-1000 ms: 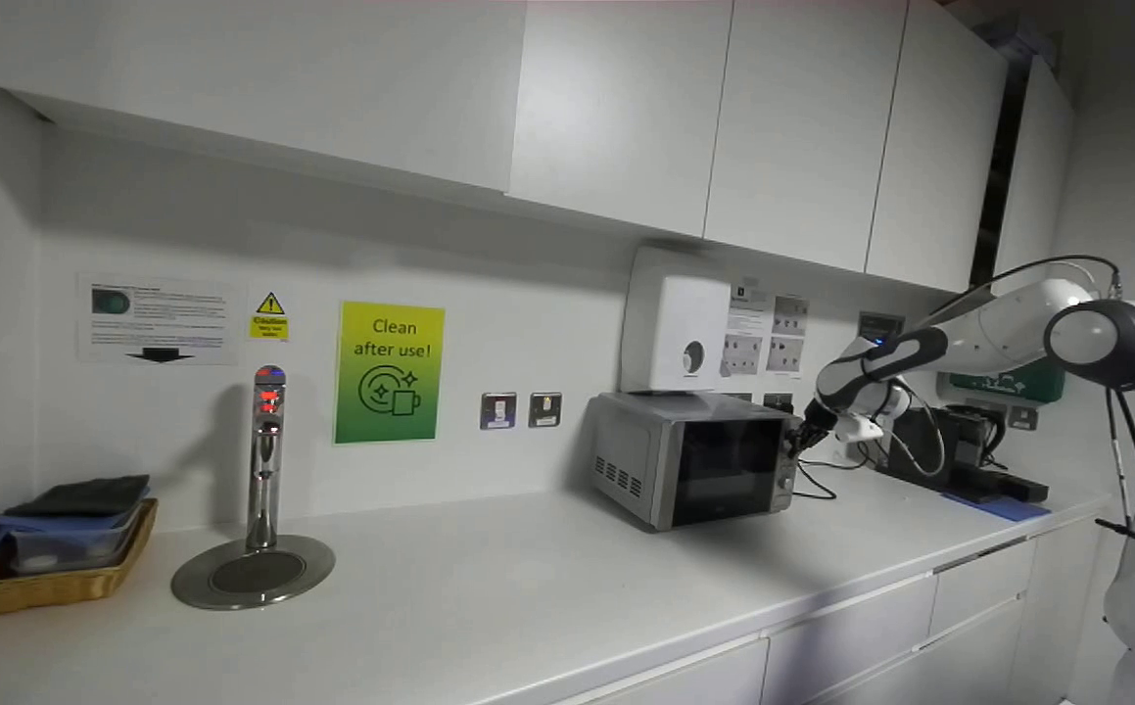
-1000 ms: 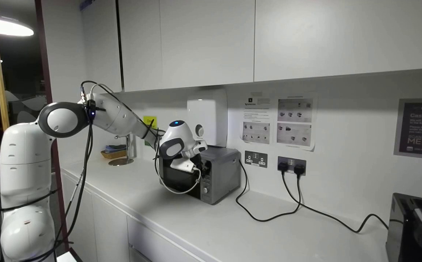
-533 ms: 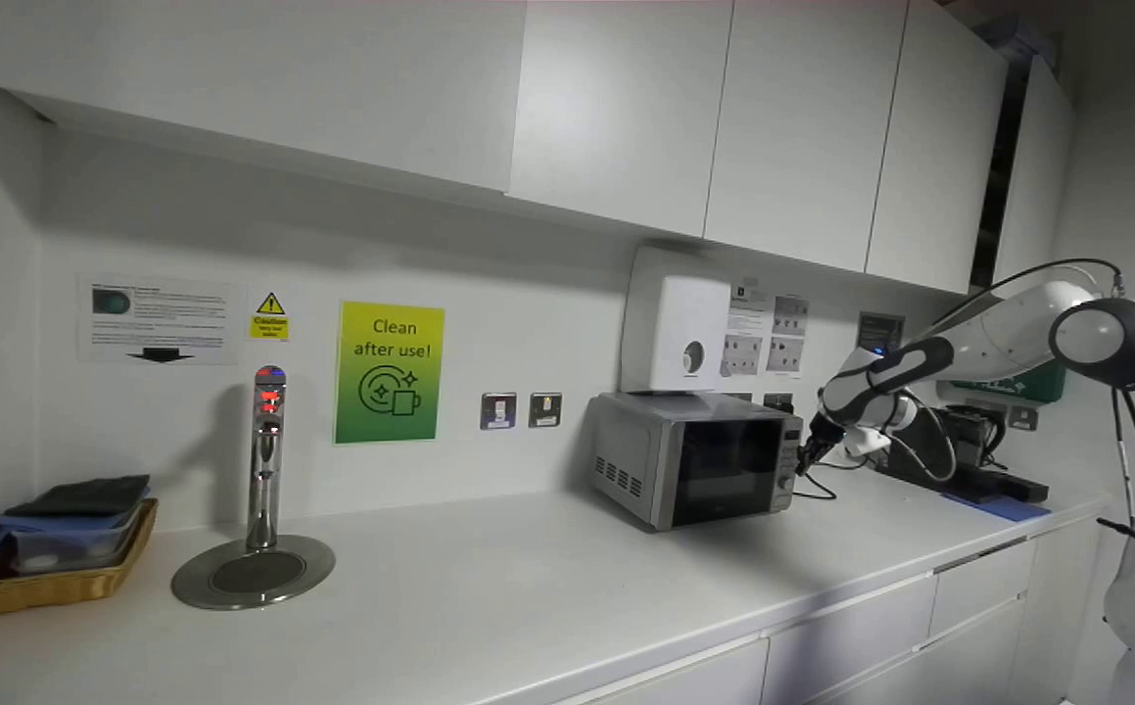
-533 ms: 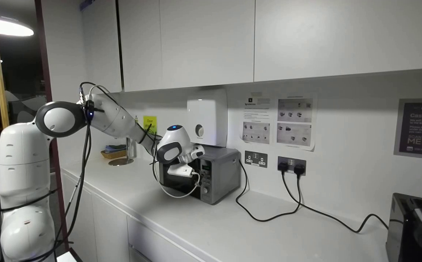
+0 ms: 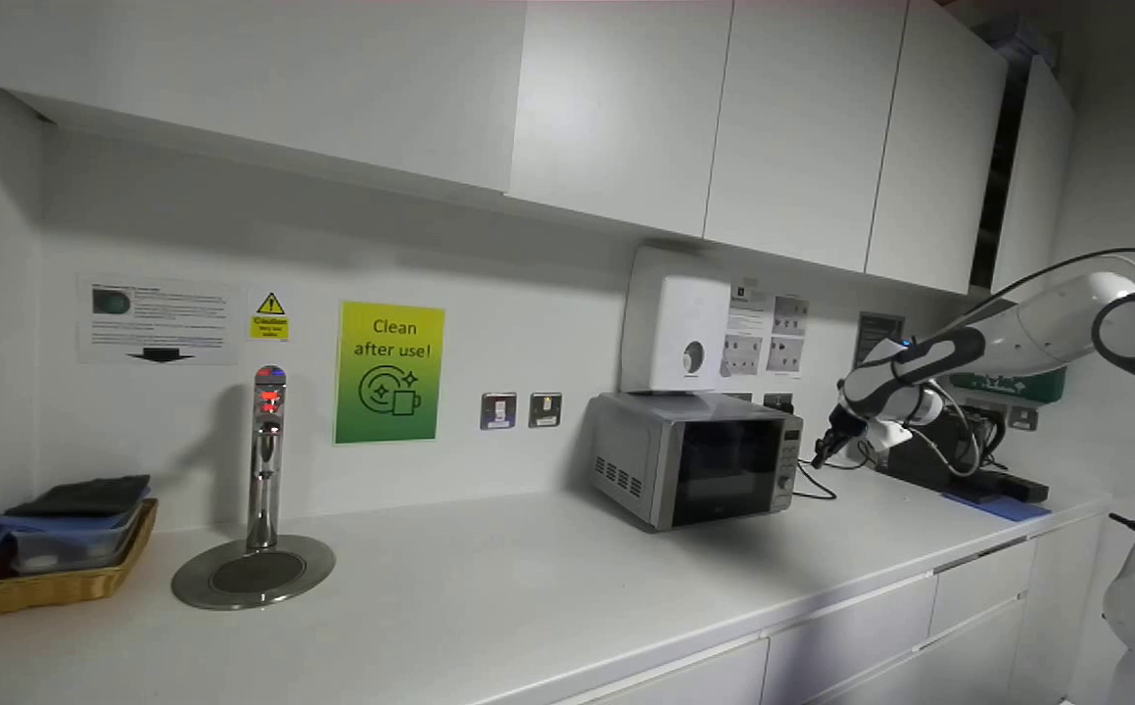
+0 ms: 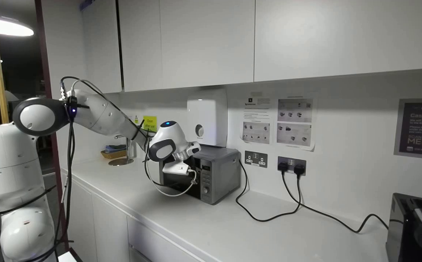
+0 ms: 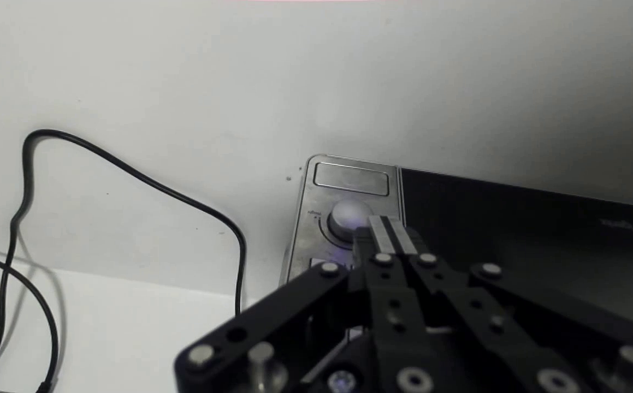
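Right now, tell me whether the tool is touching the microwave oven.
Apart. In an exterior view, a narrow light gap shows between the tool and the microwave oven; in the wrist view they merely overlap.

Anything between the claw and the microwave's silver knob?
Nothing visible. In the wrist view the black two-fingered claw partly covers the round silver knob of the boxy grey-and-black microwave; the thin black cord runs beside the microwave, not between claw and knob.

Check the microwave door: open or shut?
Shut: in an exterior view, the microwave door lies flush with the control panel, no gap showing; the wrist view agrees.
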Robot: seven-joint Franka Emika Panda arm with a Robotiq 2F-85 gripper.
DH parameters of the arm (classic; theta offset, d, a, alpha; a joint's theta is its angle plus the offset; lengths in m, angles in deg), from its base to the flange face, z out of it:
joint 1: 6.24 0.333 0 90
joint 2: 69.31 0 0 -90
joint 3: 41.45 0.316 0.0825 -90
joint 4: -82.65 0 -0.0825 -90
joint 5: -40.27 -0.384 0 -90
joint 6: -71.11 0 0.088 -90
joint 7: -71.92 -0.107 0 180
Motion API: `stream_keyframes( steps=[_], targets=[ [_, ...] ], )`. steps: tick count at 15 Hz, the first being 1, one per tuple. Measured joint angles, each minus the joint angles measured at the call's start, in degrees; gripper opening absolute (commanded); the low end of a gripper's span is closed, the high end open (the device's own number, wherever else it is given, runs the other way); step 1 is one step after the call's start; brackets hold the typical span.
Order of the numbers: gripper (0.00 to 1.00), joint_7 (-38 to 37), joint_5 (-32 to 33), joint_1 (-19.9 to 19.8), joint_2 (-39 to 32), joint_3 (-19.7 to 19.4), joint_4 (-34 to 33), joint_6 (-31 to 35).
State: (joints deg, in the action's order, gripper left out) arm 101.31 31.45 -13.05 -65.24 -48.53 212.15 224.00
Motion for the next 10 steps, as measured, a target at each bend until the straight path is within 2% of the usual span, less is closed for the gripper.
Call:
stream_keyframes(
  steps=[6, 10],
  targets=[
    [0.0, 12.6, -10.3, 2.1, 7.2, -3.3, 4.4, -0.4],
    [0.0, 17.7, -14.1, 4.5, 10.6, -6.2, 6.1, -1.5]
  ],
)
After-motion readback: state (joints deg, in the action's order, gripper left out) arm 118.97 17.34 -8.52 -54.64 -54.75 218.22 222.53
